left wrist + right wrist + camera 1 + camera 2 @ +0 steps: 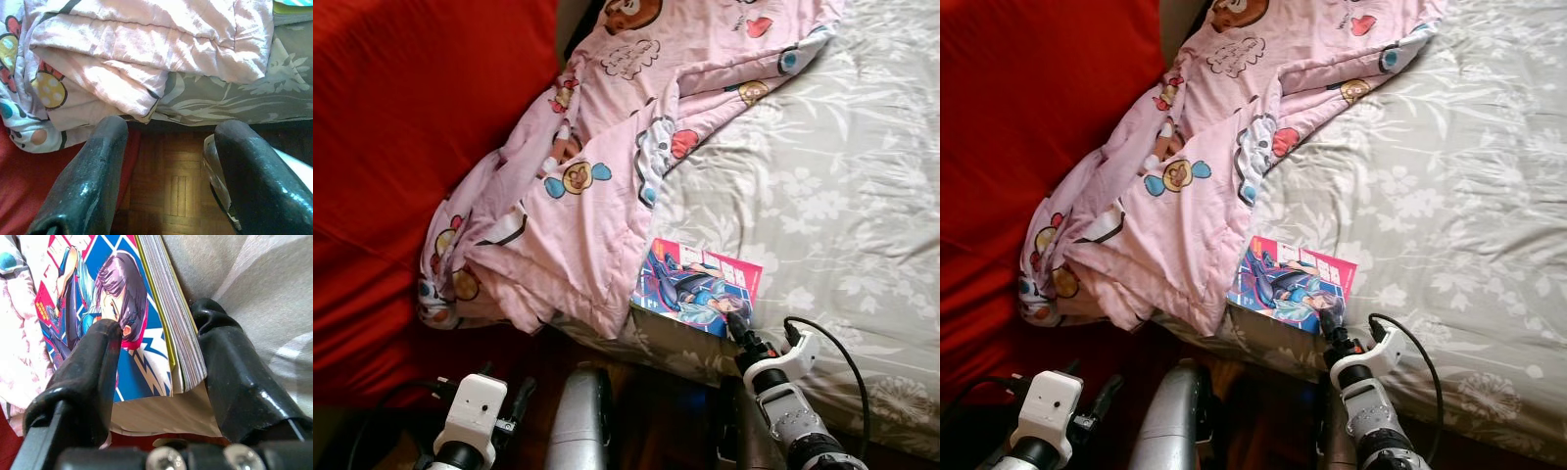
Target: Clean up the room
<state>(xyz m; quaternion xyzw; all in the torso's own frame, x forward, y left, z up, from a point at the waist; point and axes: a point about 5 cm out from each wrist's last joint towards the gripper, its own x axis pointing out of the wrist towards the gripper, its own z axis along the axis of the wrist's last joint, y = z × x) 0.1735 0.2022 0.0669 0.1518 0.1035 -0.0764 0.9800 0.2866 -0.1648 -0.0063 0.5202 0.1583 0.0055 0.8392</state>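
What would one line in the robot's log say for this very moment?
right gripper: fingers open around comic book corner | book: on bed edge, beside pink blanket | left gripper: open, idle, in front of the bed

Bed (pixel 842 186), covered in a grey floral sheet. A pink cartoon-print blanket (pixel 597 166) is rumpled across its left side; a comic book (pixel 697 286) (near edge) is laid just beside it.

Comic book (pixel 697 288), colourful cover up, flat on bed edge w/ pink blanket (pixel 597 186).
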